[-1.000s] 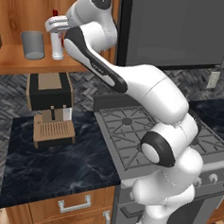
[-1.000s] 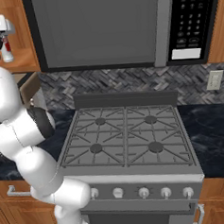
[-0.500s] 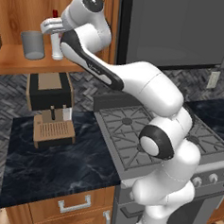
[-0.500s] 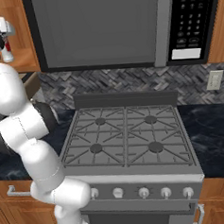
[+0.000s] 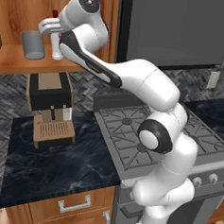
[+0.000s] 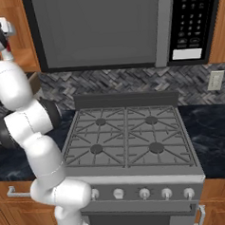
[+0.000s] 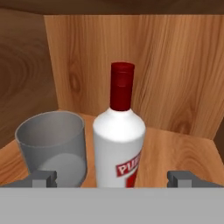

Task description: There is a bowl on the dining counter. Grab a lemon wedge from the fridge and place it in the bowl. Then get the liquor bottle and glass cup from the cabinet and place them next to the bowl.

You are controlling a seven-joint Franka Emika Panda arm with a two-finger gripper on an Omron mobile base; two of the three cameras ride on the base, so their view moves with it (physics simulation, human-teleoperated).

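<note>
White liquor bottle, red cap, stands upright.

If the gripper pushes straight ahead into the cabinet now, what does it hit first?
Most likely the liquor bottle: it stands upright, centred between the open gripper's fingertips. The glass cup sits just to one side and might be brushed; depth is unclear.

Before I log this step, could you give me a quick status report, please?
Gripper open, straddling the liquor bottle on the cabinet shelf, not gripped. Glass cup close beside the bottle, crowding one finger.
</note>
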